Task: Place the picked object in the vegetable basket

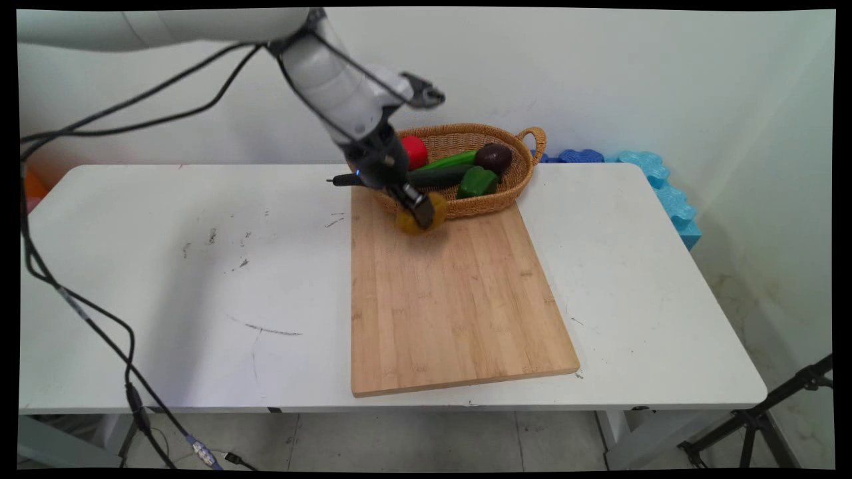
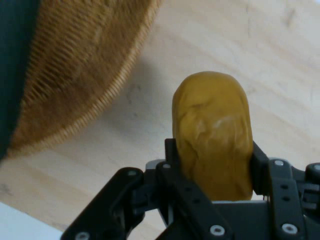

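A: What does the gripper [image 1: 421,211] hold?

B: It holds a yellow-brown potato [image 2: 212,132]. The two black fingers [image 2: 172,165] are closed on it from both sides, so it is grasped firmly. In the hand view the potato stands up between them.

A: And where is the potato in the main view?

B: It [image 1: 416,218] is over the far end of the wooden cutting board [image 1: 452,293], just in front of the wicker basket [image 1: 489,199]. It does not touch the board but hangs above it.

A: What is in the basket?

B: A red vegetable [image 1: 415,150], a long light green one [image 1: 452,160], a dark green cucumber [image 1: 439,176], a green pepper [image 1: 477,181] and a dark purple-brown round thing [image 1: 493,158]. The basket sits on the far end of the board, and has a handle on its right end.

A: What more is near?

B: The board lies on the white table [image 1: 166,266], somewhat right of the middle. The table has some dark scratches left of the board. Blue foam pieces [image 1: 655,179] lie behind the table's far right corner, by the wall. Black cables [image 1: 73,299] hang down at the left side.
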`<act>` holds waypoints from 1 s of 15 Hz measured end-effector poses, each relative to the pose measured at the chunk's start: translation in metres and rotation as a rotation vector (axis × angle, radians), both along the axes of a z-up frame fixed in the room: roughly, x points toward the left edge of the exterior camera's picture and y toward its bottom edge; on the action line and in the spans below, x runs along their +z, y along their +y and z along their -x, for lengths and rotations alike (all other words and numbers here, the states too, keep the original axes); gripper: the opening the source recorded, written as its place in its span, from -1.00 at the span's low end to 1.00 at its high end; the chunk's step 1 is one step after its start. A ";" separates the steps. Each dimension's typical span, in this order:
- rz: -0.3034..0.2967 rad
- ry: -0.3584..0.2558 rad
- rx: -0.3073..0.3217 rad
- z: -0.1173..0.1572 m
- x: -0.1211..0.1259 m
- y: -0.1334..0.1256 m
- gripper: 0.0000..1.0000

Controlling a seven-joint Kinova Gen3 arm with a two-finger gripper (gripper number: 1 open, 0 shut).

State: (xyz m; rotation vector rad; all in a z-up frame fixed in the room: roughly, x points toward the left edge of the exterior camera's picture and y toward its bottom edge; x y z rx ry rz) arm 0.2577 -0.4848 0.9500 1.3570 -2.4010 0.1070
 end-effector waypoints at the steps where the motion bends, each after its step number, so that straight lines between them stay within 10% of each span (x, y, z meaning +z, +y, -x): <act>1: 0.007 0.007 0.007 -0.002 0.007 -0.008 -1.00; 15: 0.038 -0.017 0.125 -0.020 -0.002 -0.109 -1.00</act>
